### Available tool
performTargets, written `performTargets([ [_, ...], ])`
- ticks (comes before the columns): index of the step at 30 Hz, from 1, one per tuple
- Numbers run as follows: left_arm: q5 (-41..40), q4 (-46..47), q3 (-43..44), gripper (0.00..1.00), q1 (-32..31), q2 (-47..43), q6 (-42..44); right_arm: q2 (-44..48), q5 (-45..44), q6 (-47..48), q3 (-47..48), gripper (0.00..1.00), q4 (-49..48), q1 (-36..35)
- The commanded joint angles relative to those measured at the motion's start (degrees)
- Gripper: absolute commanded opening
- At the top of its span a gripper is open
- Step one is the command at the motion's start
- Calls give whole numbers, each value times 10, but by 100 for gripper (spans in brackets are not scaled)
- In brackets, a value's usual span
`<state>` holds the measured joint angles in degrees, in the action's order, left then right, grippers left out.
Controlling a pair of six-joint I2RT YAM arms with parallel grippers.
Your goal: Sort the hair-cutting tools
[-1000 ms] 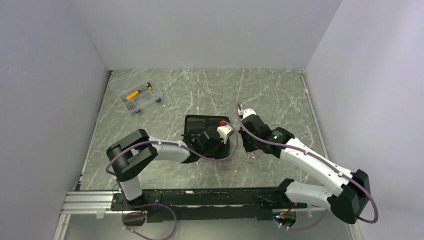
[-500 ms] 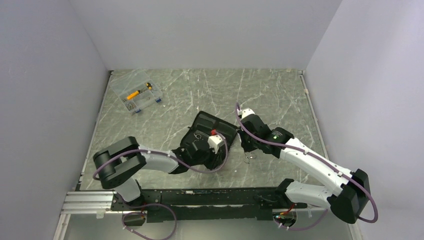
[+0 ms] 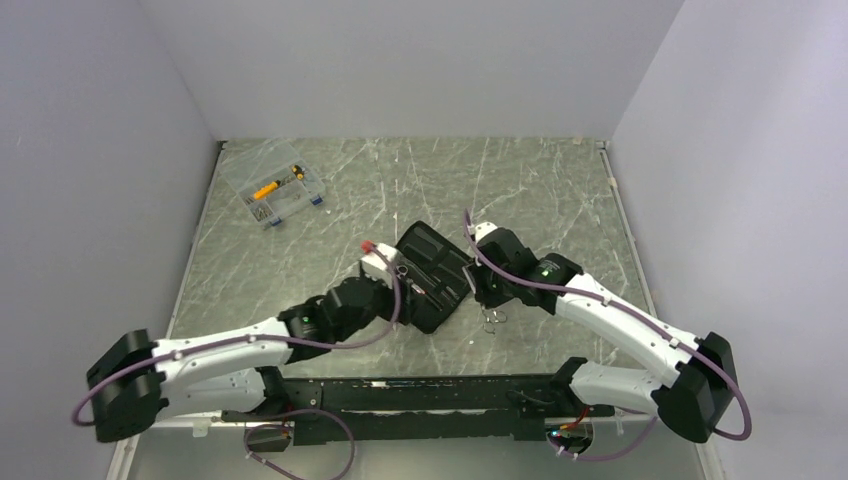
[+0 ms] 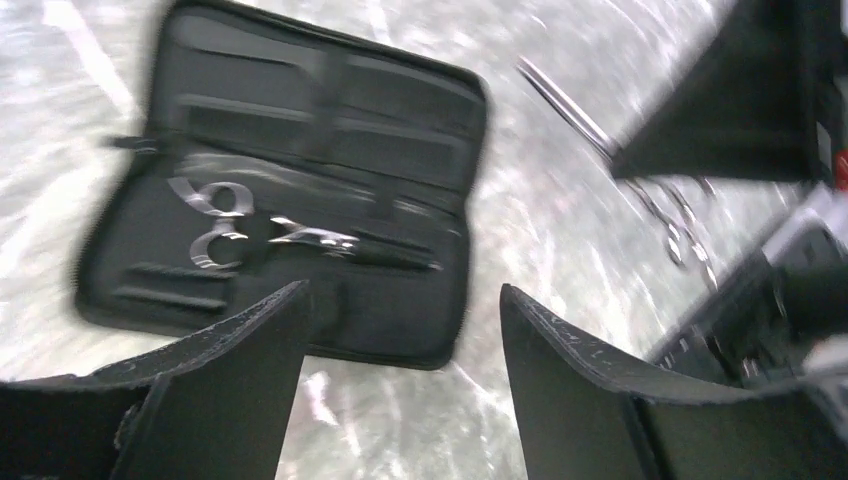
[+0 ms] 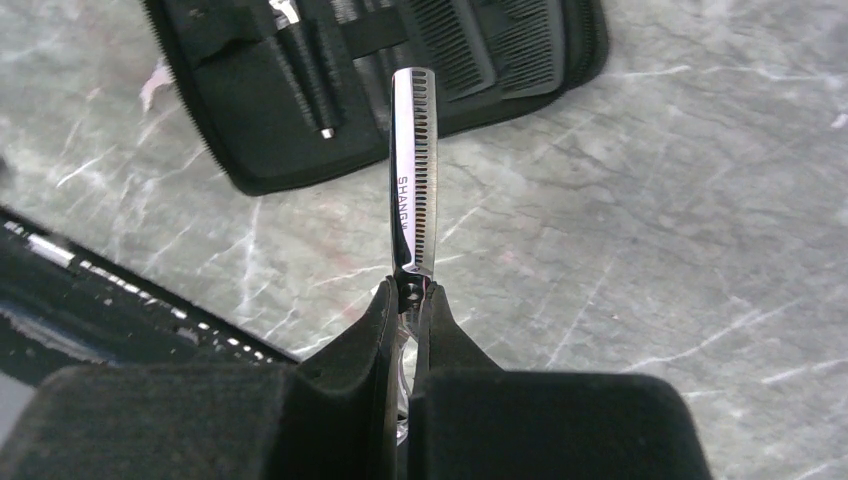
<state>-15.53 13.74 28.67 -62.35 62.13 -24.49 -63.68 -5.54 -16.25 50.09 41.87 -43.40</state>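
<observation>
The flat black case [image 3: 437,278] lies open and turned diagonally at mid-table. One silver pair of scissors [image 4: 232,228] is strapped inside it, ring handles to the left. A black comb [image 5: 505,38] also sits in the case. My left gripper [image 3: 392,287] is open and empty at the case's near-left edge; in the left wrist view [image 4: 400,290] its fingers frame the case's corner. My right gripper [image 3: 488,292] is just right of the case and shut on the second scissors [image 5: 413,170], a toothed thinning pair. Its blades point toward the case and its rings [image 3: 492,318] hang below.
A clear plastic box [image 3: 272,190] with yellow and small parts stands at the far left of the table. Grey walls close in both sides and the back. The black rail [image 3: 400,392] with the arm bases runs along the near edge.
My left arm has risen and moved a little to the left, above the case's left edge. The case has turned diagonally and now lies open. My right gripper has shifted slightly left, still holding its scissors.
</observation>
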Motion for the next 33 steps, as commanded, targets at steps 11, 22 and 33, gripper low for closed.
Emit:
performTargets([
  [11,35,-79,-19,70,276,10,-174,-157,96,44,86,0,45,-122],
  [22,1,-9,-98,70,277,-13,-213,-278,127,88,177,0,97,-137],
  [33,-30,-21,-184,72,289,-135,-264,-377,124,108,237,0,108,-136],
])
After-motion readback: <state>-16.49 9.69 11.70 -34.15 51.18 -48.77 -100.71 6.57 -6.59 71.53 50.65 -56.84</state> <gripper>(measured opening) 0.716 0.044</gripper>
